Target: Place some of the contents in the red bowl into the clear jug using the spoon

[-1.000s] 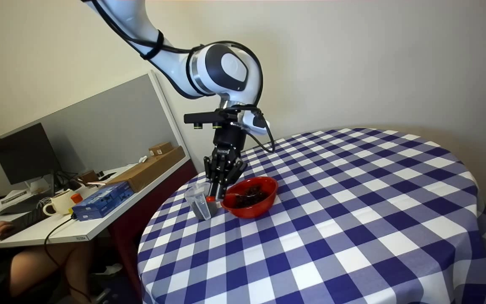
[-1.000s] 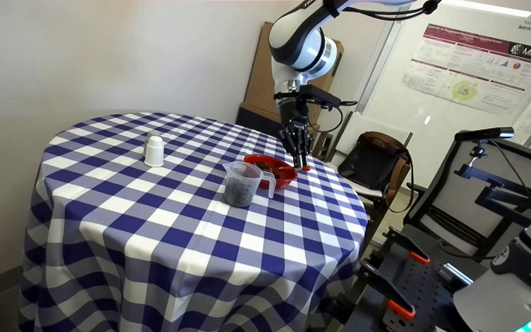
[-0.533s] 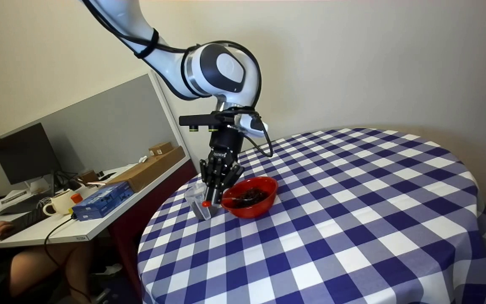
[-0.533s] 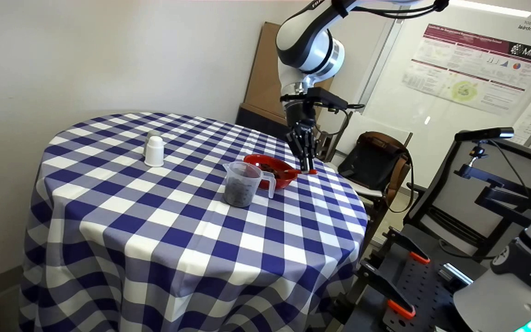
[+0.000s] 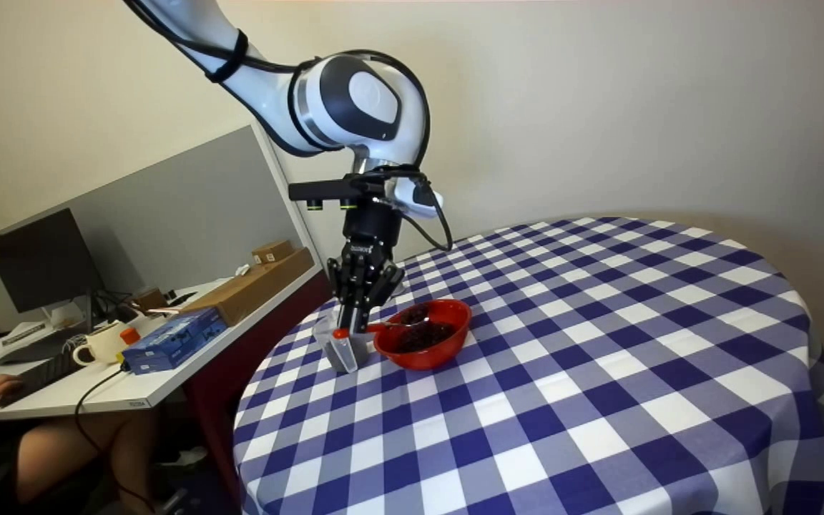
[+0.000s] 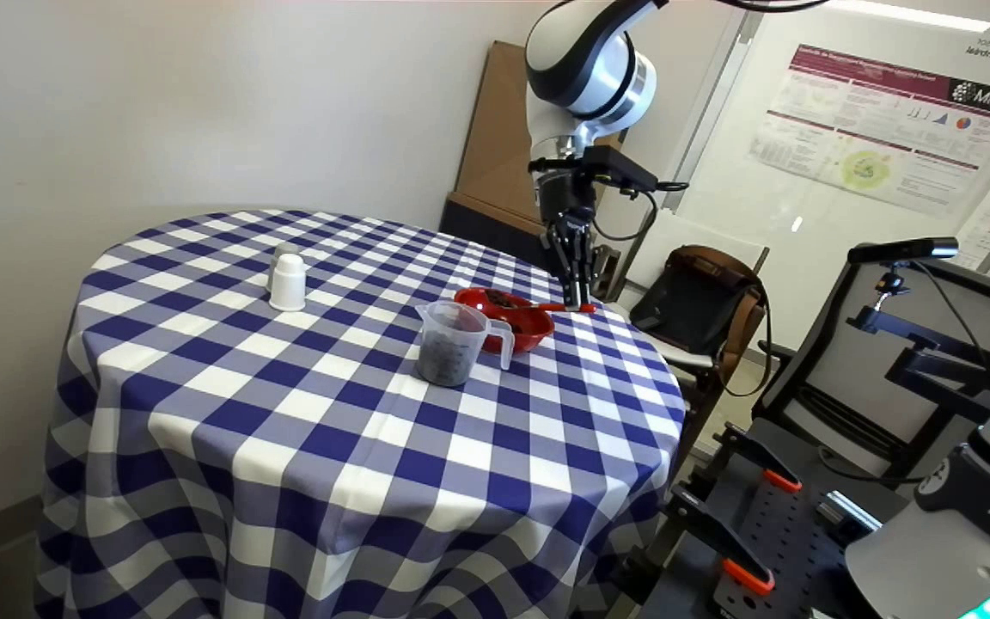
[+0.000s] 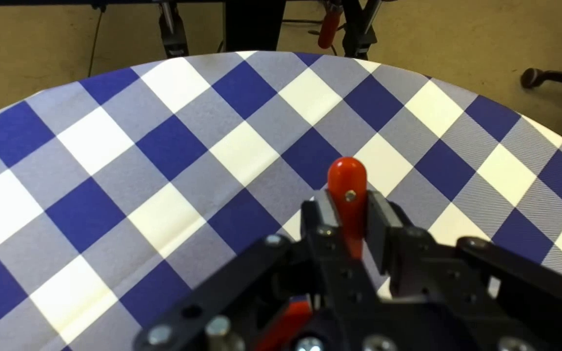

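As the gripper (image 7: 351, 210) hangs just outside the red bowl (image 5: 420, 362), its jaws are pinched together on the orange-red handle of the spoon (image 6: 551, 307), parted by no more than the handle's own thickness, and the rounded end pokes out past them in the wrist view. The spoon reaches in across the bowl's rim. The contents (image 5: 426, 337), brown-black and crumbly, lie in the bottom, and a dark clump of them sits on the spoon's head, over the bowl. Just beside the bowl the clear jug (image 6: 450, 340) stands upright, its lower part greyish; whether that is a filling or what lies behind, I cannot tell. Bowl and jug share a round desk (image 5: 598, 365) under a blue-and-white checked cloth (image 7: 164, 219), with a white shaker (image 6: 288, 284) and a grey shaker (image 6: 277, 257) well apart from them. Beyond are a pale wall (image 5: 598, 107), a brown-and-black bag (image 6: 684, 288), a blue box (image 5: 174, 340), a dark monitor (image 5: 43, 261) and a poster (image 6: 882, 129).
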Robot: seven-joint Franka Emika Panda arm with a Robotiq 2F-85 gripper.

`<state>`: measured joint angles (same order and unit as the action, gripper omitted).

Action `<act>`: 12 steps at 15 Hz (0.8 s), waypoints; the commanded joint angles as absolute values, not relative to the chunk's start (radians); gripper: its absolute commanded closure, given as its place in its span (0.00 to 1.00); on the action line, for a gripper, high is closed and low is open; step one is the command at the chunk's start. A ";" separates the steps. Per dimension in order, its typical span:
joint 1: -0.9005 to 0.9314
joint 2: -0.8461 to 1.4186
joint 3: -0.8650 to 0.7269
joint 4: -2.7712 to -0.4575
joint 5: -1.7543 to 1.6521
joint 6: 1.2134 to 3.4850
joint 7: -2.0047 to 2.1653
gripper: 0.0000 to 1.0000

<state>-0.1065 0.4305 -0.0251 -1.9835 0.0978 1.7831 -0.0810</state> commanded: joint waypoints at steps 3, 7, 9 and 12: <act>-0.080 0.369 -0.010 -2.023 0.108 1.804 -0.087 0.95; -0.045 0.341 0.010 -2.041 0.095 1.809 -0.082 0.95; -0.025 0.328 0.021 -2.052 0.089 1.812 -0.081 0.95; 0.004 0.308 0.037 -2.067 0.081 1.812 -0.079 0.95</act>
<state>-0.0200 0.3587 0.0255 -2.0195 0.0941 1.7881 -0.0807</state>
